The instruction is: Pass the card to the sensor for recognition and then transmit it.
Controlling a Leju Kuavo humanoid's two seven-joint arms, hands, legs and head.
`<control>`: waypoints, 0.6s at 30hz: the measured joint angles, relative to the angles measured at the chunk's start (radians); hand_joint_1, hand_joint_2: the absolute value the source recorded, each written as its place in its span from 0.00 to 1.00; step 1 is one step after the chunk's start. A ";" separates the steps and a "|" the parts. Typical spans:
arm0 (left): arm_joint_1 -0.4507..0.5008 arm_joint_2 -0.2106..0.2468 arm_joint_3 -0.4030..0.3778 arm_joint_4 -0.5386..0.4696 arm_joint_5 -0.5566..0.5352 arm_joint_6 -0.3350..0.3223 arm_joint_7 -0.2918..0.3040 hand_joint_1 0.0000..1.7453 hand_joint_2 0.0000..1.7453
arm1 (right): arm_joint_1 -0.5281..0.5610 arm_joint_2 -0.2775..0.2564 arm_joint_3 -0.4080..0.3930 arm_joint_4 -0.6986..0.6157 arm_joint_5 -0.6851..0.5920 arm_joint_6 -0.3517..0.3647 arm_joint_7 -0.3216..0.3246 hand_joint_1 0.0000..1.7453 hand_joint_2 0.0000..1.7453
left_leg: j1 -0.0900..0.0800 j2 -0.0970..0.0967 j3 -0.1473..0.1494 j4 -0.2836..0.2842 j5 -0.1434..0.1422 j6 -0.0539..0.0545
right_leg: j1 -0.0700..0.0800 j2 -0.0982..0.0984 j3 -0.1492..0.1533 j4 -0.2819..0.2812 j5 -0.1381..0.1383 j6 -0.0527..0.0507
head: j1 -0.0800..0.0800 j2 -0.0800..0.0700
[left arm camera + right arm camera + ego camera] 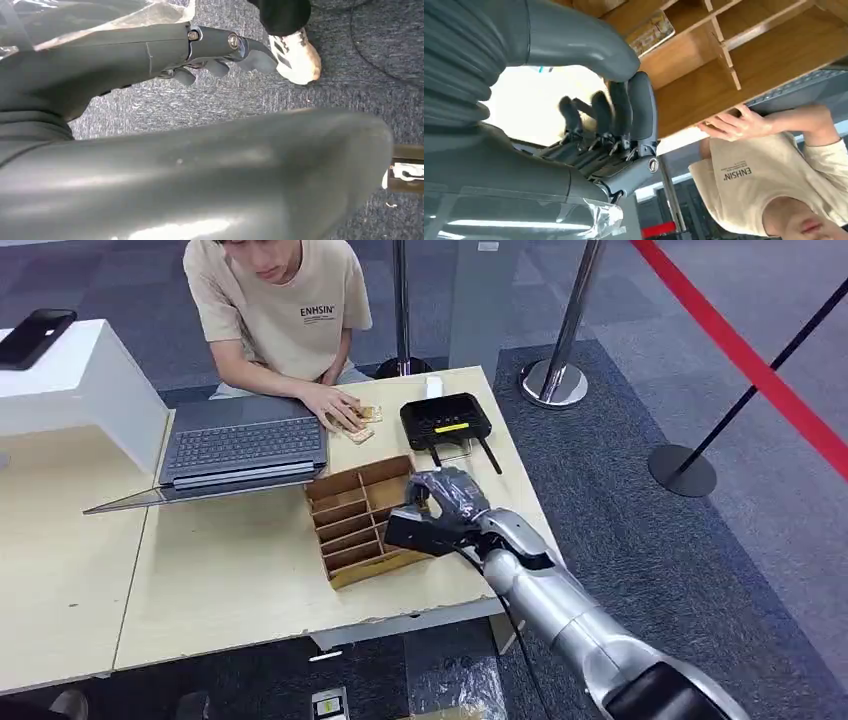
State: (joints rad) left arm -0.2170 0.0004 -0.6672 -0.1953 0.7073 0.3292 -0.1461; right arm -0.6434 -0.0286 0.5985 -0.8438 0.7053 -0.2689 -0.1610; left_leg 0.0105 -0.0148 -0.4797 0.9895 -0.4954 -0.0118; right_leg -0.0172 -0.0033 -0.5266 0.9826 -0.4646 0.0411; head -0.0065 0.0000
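Note:
A card [651, 32] with a yellowish printed face lies in a compartment of the wooden divided box [352, 520], partly hidden by my thumb. My right hand [445, 505] hovers over the box's right side, fingers [616, 107] bent downward, with nothing seen between them and the thumb. The black sensor [447, 422] with two antennas sits on the table just beyond the box. More cards [360, 423] lie under a person's hand [335, 405] at the table's far edge. My left hand [220, 55] hangs over the carpet, fingers loosely extended, holding nothing.
An open grey laptop [240, 445] lies left of the box, in front of the seated person [280, 300]. A white stand [85, 380] carries a dark phone [35, 335]. Stanchions [560, 370] with red rope stand to the right. A shoe [295, 55] is near my left hand.

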 joint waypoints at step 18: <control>-0.003 -0.002 -0.014 0.000 -0.006 -0.001 0.002 0.00 0.00 | -0.006 0.014 0.004 0.051 0.003 -0.009 -0.006 0.58 1.00 | 0.000 0.000 0.000 0.000 0.000 0.000 | 0.000 0.000 0.000 0.000 0.000 0.000 | 0.000 0.000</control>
State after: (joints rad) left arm -0.2198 -0.0012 -0.6809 -0.1953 0.7012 0.3284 -0.1438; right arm -0.6491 -0.0145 0.6023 -0.7931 0.7080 -0.2781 -0.1675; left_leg 0.0105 -0.0148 -0.4797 0.9895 -0.4954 -0.0118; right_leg -0.0172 -0.0033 -0.5266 0.9827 -0.4646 0.0411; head -0.0065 0.0000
